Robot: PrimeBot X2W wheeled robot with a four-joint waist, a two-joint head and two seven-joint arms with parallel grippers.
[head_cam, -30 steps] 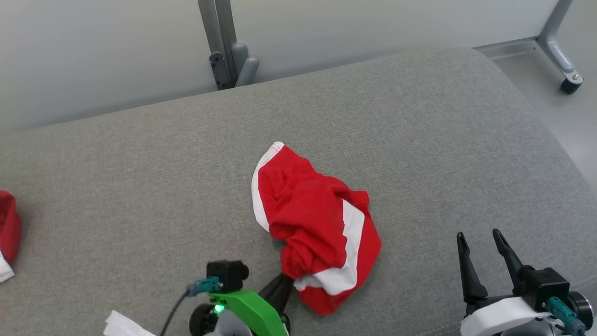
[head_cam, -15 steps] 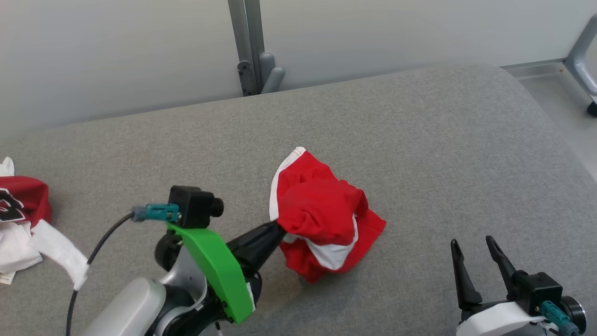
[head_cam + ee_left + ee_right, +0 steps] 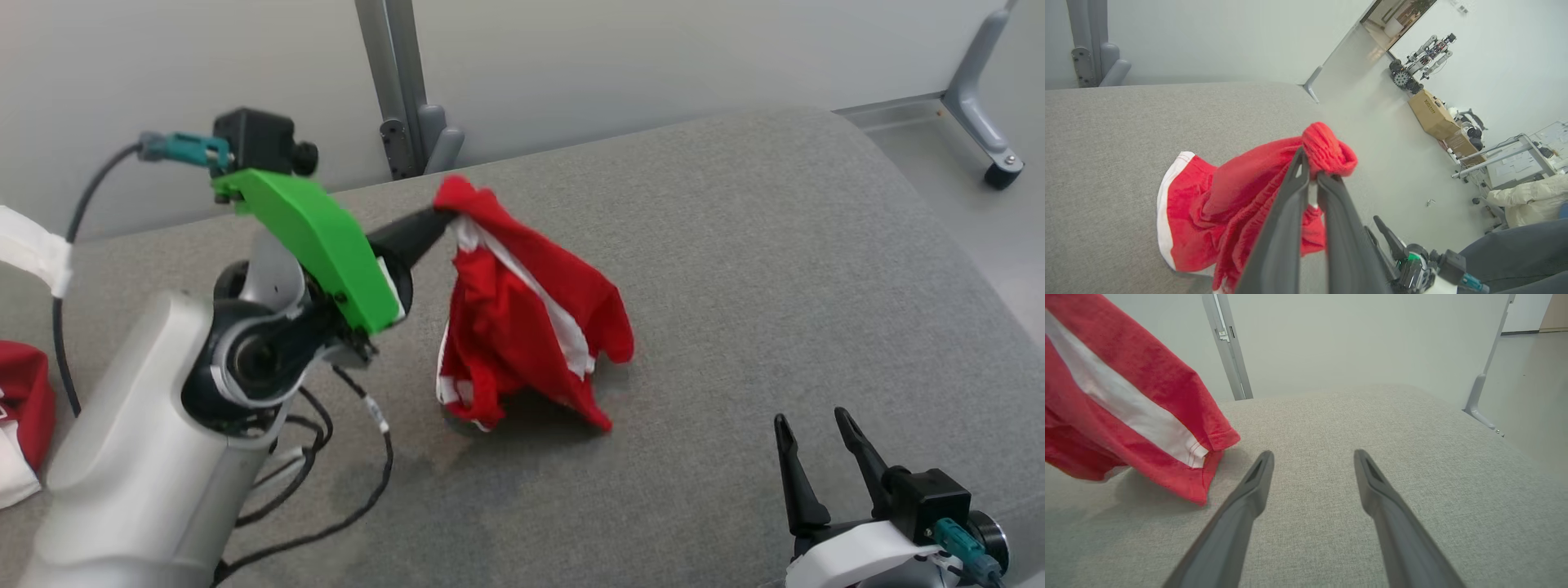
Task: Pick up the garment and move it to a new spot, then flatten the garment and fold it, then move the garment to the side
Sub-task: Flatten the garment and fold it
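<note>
Grey pad [image 3: 735, 245]: garment [image 3: 522, 327] vertical (L gripper [image 3: 445, 219])

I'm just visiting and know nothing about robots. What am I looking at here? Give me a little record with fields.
Surface: grey cushion
Item: red and white garment, bunched, hanging from its top end
Left jaws: shut on the garment's top, raised above the cushion
Right jaws: open, holding nothing, low at the near right
Garment's lowest hem: at or just above the cushion, cannot tell which
Also there: second red cloth at the left edge
</note>
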